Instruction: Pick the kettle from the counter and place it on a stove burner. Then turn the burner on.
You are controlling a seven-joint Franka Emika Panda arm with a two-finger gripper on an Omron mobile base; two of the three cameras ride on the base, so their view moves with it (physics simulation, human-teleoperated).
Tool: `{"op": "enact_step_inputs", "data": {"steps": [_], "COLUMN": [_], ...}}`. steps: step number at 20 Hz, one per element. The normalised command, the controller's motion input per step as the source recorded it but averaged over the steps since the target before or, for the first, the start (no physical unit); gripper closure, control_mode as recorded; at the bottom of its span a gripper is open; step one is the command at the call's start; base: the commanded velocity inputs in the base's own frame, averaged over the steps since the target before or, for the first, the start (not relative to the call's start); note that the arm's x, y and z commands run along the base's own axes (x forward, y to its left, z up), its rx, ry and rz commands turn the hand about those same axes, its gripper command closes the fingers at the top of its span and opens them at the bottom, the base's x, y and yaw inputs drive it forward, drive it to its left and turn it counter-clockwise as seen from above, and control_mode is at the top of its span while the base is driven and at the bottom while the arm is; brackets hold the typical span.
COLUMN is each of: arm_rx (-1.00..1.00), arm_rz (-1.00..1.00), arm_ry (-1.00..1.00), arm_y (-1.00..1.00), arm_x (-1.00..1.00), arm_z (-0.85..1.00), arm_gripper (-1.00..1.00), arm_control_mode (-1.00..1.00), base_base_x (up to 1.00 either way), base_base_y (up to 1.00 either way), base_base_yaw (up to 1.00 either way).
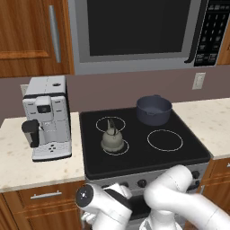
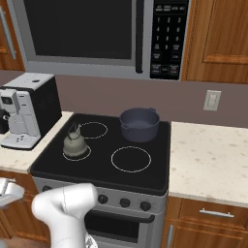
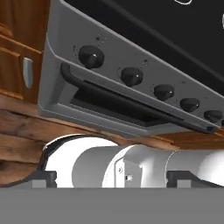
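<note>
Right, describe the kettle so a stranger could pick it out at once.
Find the black glass cooktop under the microwave. On its front left ring sits the kettle: small, squat, grey-olive, with a thin arched handle. The only other vessel, the dark blue-grey pot, is bigger and stands at the back right.

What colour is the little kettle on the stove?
The kettle is grey-olive, like dull metal. It shows best in the left base view.

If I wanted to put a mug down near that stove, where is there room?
The counter right of the cooktop is bare. So is the front right ring. The left side is crowded: a coffee machine takes most of it, the kettle sits front left, and the pot back right.
</note>
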Motion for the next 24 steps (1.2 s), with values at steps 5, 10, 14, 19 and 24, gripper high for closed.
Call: {"op": "enact_step_inputs", "data": {"steps": [5, 10, 14, 19, 24], "arm_rx": [0.1, 0.36, 0.4, 0.16, 0.01], "arm_rz": [0.0, 0.0, 0.0, 0.0, 0.0], "arm_ry": [-0.41, -0.44, -0.39, -0.31, -0.05], "arm_y": [-0.16, -0.22, -0.23, -0.19, -0.03], "arm_x": [-0.07, -0.11, -0.02, 0.0, 0.0], "arm_z": [-0.03, -0.33, -0.29, -0.09, 0.0], "arm_gripper": [-1.0, -1.0, -1.0, -1.0, -1.0], "arm_control_mode": [-1.0, -1.0, -1.0, -1.0, -1.0], "base_base_x": [0.0, 0.0, 0.0, 0.0, 0.0], "base_base_y": [0.0, 0.0, 0.0, 0.0, 0.0], "base_base_yaw": [0.0, 0.0, 0.0, 0.0, 0.0]}}
